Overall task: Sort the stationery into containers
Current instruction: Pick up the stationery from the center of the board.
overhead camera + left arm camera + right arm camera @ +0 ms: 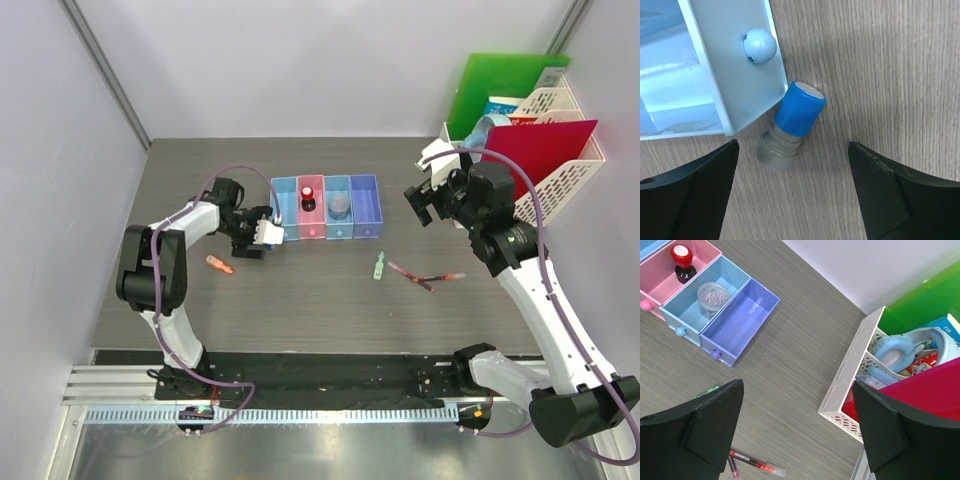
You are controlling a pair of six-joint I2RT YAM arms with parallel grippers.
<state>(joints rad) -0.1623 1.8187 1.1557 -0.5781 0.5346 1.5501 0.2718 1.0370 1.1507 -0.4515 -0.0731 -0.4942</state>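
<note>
Counter (pixel 300 300) carries the containers (pixel 366 205), four joined bins. Left end effector (pixel 260 232) hangs at the front corner of the leftmost light-blue bin (pixel 735 75), fingers (pixel 690 200) spread wide, gripping nothing. Tiny blue piece (pixel 799 116) lies on its side right between them, touching the bin corner but neither finger. Its long axis runs diagonally across the gap, grey ribbed base toward the wrist, blue cap pointing away. Right end effector (pixel 425 203) is released, empty and well apart, so the left arm is nearer.

A small blue-capped grey piece (pixel 792 127) lies on its side between the left gripper's (pixel 792 162) spread fingertips, cap against the light-blue bin's (pixel 735 85) corner.
</note>
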